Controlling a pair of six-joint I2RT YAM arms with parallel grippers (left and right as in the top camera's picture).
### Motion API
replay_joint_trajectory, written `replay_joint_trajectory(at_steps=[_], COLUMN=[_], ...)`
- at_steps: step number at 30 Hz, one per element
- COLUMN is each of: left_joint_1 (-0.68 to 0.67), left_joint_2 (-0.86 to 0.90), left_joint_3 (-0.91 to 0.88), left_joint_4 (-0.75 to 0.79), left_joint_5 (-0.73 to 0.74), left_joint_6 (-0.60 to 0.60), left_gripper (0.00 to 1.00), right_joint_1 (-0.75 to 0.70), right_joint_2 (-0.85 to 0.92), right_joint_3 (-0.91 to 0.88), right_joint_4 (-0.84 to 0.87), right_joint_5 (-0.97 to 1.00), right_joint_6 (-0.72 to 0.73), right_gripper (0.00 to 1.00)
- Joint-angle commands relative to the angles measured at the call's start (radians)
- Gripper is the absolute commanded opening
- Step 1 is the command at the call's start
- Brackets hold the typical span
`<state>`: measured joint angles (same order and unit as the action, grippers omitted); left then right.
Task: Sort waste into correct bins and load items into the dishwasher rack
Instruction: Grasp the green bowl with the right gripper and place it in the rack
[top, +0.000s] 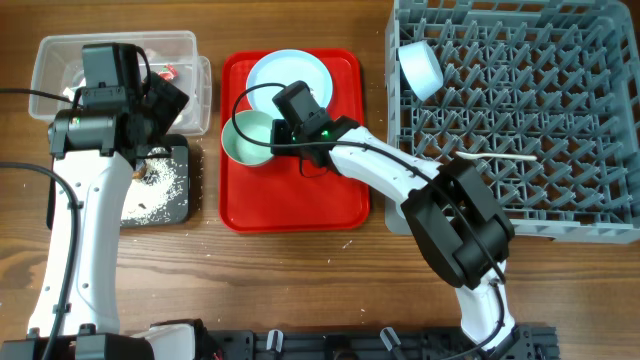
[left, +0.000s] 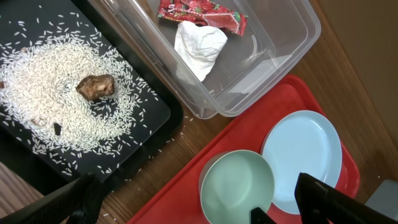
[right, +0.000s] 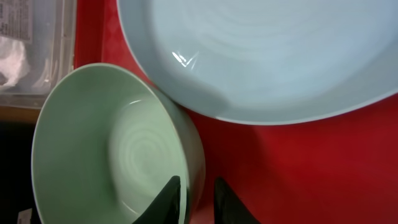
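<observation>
At the red tray's (top: 300, 205) nine o'clock edge, the right gripper (right: 196, 199) pinches the glossy, thin-walled pale green bowl (right: 93, 143) by its rim, one finger inside. That slick curve could slip or tip, clipping the flat pale blue plate (right: 261, 56) just beside at one o'clock. Farther, at nine o'clock, the left gripper (left: 194, 186) hangs spread and empty by the clear tub (left: 280, 43); the pegged grey rack (top: 560, 228) lies at three o'clock.
</observation>
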<state>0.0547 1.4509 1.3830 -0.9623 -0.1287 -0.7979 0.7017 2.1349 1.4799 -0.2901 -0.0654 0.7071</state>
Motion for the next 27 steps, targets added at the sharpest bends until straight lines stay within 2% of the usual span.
replay_joint_trajectory(at_steps=[1,4,8,12,17,20,27], left_joint_1=[0.004,0.004,0.004,0.004,0.004,0.004,0.004], left_joint_2=[-0.016,-0.016,-0.016,-0.016,-0.016,-0.016,-0.016], left_joint_3=[0.014,0.014,0.014,0.014,0.014,0.014,0.014], left_joint_4=[0.0,0.0,0.0,0.0,0.0,0.0,0.0], left_joint_5=[0.002,0.002,0.002,0.002,0.002,0.002,0.002], left_joint_6=[0.006,0.006,0.006,0.006,0.006,0.006,0.006], left_gripper=[1.0,1.0,1.0,1.0,1.0,1.0,1.0], right_joint_1=[-0.002,-0.002,-0.002,-0.006,-0.032,-0.056,-0.18], right_joint_2=[0.029,0.035,0.035,0.035,-0.012,-0.103,-0.45], right_joint_3=[-0.002,-0.002,-0.002,-0.002,0.006,0.01,0.01], right_joint_4=[0.005,-0.002,-0.026,-0.064,-0.097,-0.116,-0.367], right_joint_5=[0.047,0.047,0.05,0.069,0.066,0.091,0.447], right_joint_6=[0.002,0.0,0.0,-0.012,-0.117,-0.169,-0.154], right_gripper=[0.22,0.2,0.04,0.04,0.04,0.04,0.04])
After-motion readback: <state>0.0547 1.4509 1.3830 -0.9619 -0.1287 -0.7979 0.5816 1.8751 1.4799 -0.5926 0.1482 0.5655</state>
